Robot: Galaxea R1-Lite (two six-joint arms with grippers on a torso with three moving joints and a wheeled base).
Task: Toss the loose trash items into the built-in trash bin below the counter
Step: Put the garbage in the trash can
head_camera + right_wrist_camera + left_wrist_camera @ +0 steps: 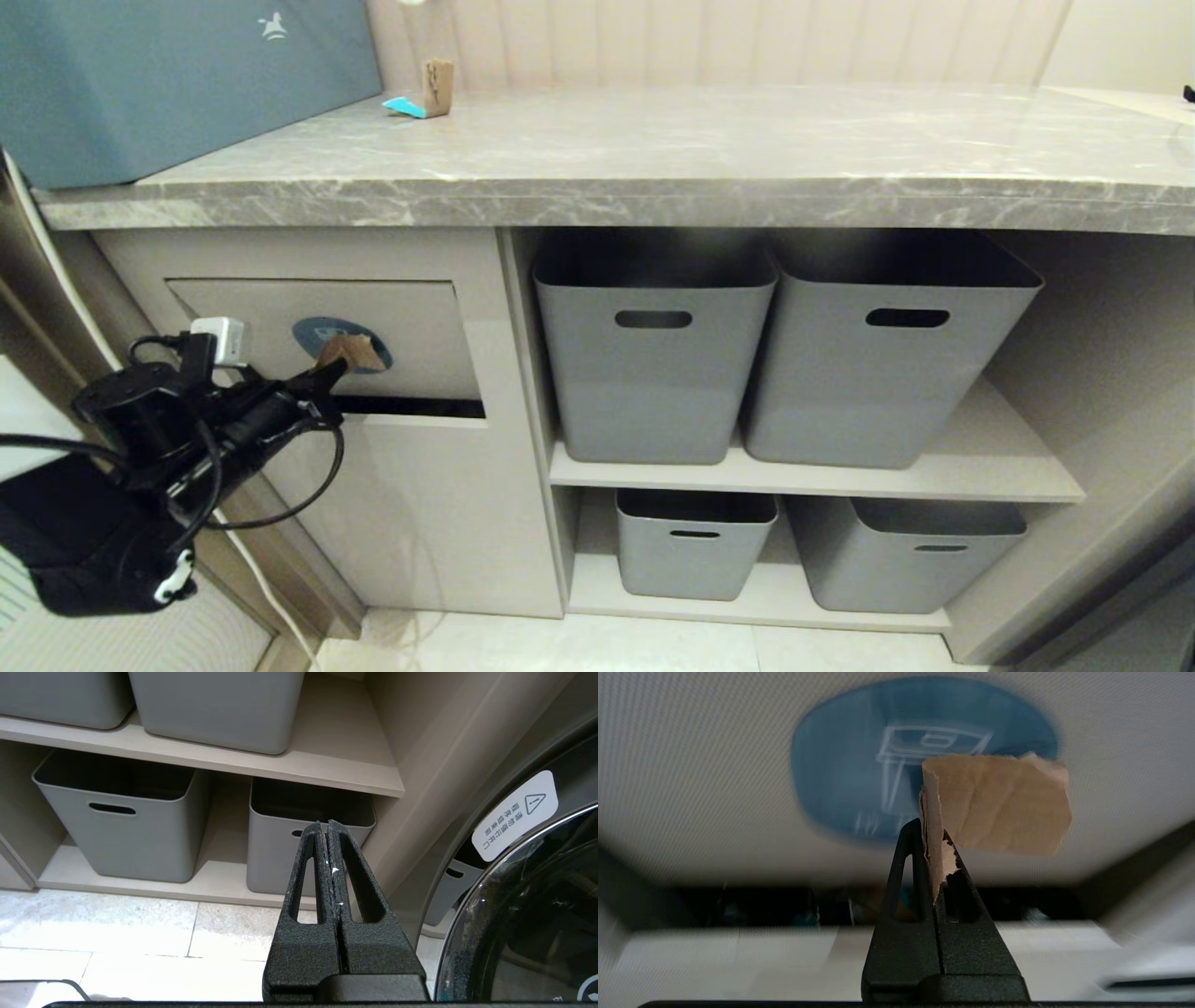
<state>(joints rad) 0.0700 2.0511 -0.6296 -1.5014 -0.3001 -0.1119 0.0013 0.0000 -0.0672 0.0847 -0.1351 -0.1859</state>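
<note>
- Left gripper (329,371): fingers pinching a brown cardboard scrap (353,352), held before the trash bin flap (420,327) sticker.
- Right gripper (328,826): fingers pressed together, empty, facing the lower shelf baskets (119,826).
- Another brown scrap (437,87) and a turquoise bit (404,106) lie on the counter (709,159).

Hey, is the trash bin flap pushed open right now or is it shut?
Open a little. A dark gap shows along the lower edge of the flap, and the left hand, holding a brown cardboard scrap, sits at its blue sticker.

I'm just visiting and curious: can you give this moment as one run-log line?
left gripper: shut on brown cardboard scrap | at bin flap, gap below open | right gripper: shut, empty, parked | counter: two scraps left
</note>
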